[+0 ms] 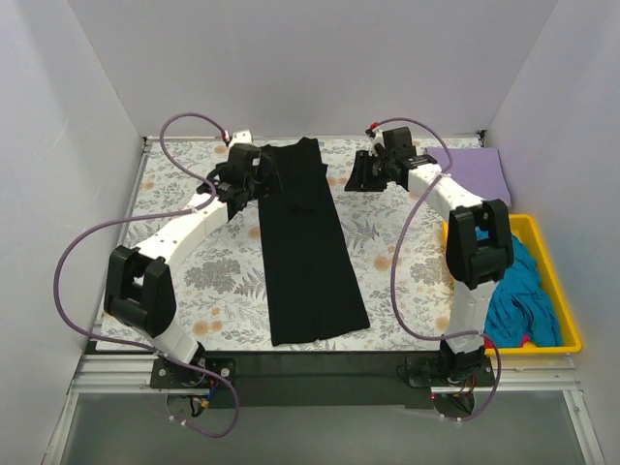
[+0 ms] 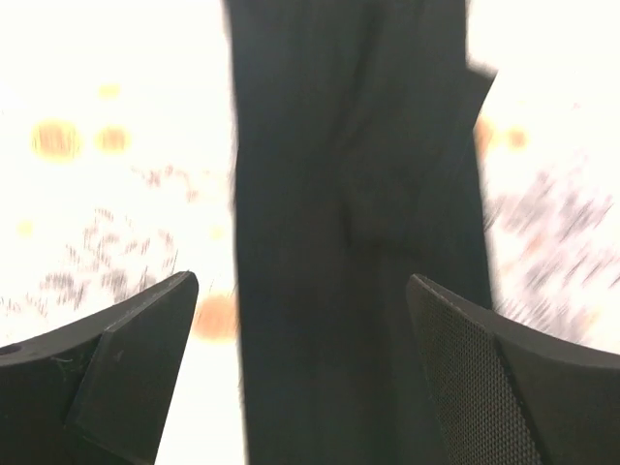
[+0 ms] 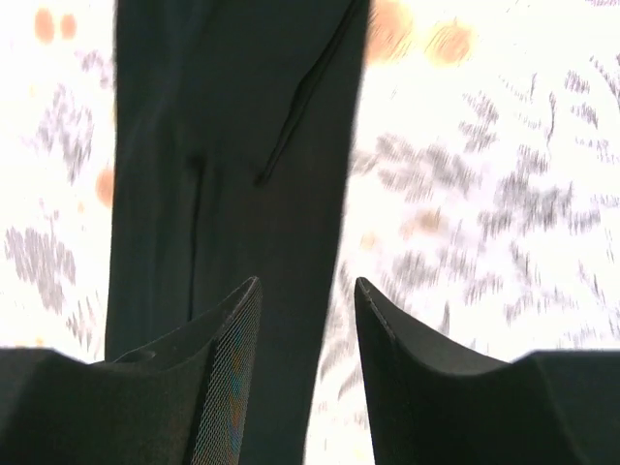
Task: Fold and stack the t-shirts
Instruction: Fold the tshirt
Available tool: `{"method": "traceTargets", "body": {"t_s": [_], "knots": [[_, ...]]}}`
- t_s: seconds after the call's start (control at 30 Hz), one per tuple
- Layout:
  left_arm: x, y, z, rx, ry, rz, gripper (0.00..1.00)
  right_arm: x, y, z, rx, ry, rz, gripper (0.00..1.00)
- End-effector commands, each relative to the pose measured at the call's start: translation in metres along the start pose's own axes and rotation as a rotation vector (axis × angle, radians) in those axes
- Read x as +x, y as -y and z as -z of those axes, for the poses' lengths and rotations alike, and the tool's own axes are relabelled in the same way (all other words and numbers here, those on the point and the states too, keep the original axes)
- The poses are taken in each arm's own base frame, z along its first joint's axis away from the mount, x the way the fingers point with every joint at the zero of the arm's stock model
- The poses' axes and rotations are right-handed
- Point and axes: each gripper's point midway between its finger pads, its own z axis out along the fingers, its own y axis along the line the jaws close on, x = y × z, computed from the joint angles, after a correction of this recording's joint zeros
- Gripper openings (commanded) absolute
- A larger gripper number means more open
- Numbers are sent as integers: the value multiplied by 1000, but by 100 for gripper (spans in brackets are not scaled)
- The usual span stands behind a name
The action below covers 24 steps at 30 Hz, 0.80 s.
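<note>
A black t-shirt (image 1: 305, 242), folded into a long narrow strip, lies on the floral-print cloth (image 1: 223, 281) covering the counter, its far end between the two tools. The left tool (image 1: 250, 176) hangs over the shirt's left edge, released and spread wide. The right tool (image 1: 363, 174) hovers just off the right edge, its jaws narrowly parted and grasping nothing. A lavender t-shirt (image 1: 475, 170) lies flat beyond the right tool. A teal t-shirt (image 1: 518, 291) is heaped in a yellow tray (image 1: 572, 334), well nearer than that tool.
</note>
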Motion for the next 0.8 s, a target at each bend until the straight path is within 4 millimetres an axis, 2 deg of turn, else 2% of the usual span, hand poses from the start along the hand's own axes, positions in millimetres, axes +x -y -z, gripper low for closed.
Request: {"method": "traceTargets", "body": {"t_s": [0.0, 0.03, 0.1, 0.13, 0.2, 0.23, 0.3, 0.33, 0.37, 0.43, 0.47, 0.5, 0.53, 0.6, 0.67, 0.7, 0.73, 0.77], "knots": [[55, -7, 13, 49, -101, -84, 88, -51, -5, -26, -108, 149, -66, 50], [58, -4, 13, 71, -93, -111, 88, -55, 2, -42, -113, 150, -81, 49], [65, 3, 12, 98, -93, -147, 86, -69, 5, -55, -137, 190, -87, 50], [59, 9, 10, 115, -70, -168, 86, -72, 10, -69, -144, 193, -92, 50], [63, 19, 0, 131, -73, -200, 83, -85, 12, -81, -171, 231, -88, 50], [54, 28, -4, 148, -47, -213, 82, -87, 17, -93, -179, 231, -93, 50], [64, 40, -17, 158, -71, -242, 82, -89, 23, -103, -197, 233, -109, 50], [60, 50, -20, 168, -62, -251, 82, -84, 27, -111, -205, 221, -129, 49], [73, 56, -24, 159, -84, -273, 82, -82, 26, -113, -219, 214, -128, 49], [87, 59, -25, 148, -122, -275, 80, -77, 22, -109, -244, 203, -113, 49], [100, 60, -25, 147, -156, -240, 79, -62, 23, -111, -245, 174, -121, 49], [111, 55, -22, 134, -201, -229, 79, -56, 18, -108, -270, 161, -115, 49], [120, 52, -20, 128, -233, -211, 77, -61, 9, -96, -289, 182, -93, 49], [143, 45, -8, 123, -321, -169, 75, -45, -1, -87, -294, 162, -57, 49], [154, 44, 4, 138, -363, -153, 72, -34, -9, -83, -305, 144, -24, 49], [170, 41, 13, 141, -422, -140, 71, -19, -10, -85, -305, 115, -34, 49], [177, 40, 18, 148, -450, -135, 71, -16, -13, -81, -306, 111, -37, 49], [188, 39, 28, 160, -503, -120, 70, -3, -12, -81, -298, 89, -51, 49]]}}
